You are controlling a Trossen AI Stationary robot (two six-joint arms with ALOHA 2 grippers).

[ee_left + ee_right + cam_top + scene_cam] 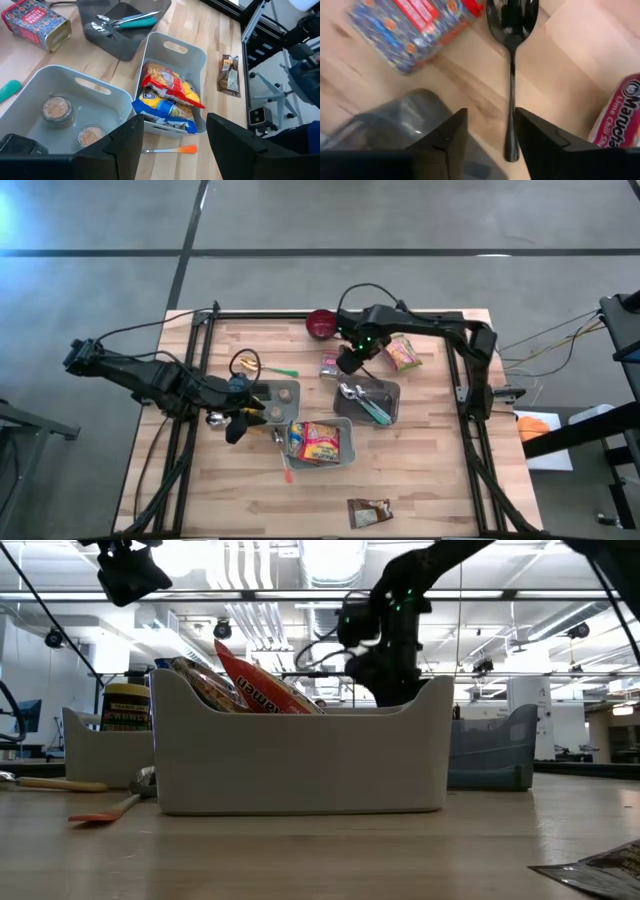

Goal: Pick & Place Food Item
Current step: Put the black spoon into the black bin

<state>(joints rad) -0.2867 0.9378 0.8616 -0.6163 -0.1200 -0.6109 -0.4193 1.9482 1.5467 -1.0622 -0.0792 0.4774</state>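
I count three bins on the table (420, 480): a white bin (343, 448) with food packets, a light grey bin (107, 97) beside it, and a dark grey bin (390, 405) with cutlery. In the white bin I see two snack packets, a red-and-yellow packet (172, 85) over a blue-and-yellow packet (162, 110). The light grey bin holds two small jars (57, 108). My left gripper (175, 145) hovers over these two bins, its fingers apart with nothing between them. My right gripper (491, 135) is low over a black spoon (511, 75) that lies on the wood, fingers apart either side of its handle; I cannot tell whether they touch it. Near the spoon are one patterned tin (405, 30) and one pink ramen packet (622, 117). One dark snack packet (368, 512) lies alone near the table's front edge, and one red bowl (320, 323) sits at the far edge.
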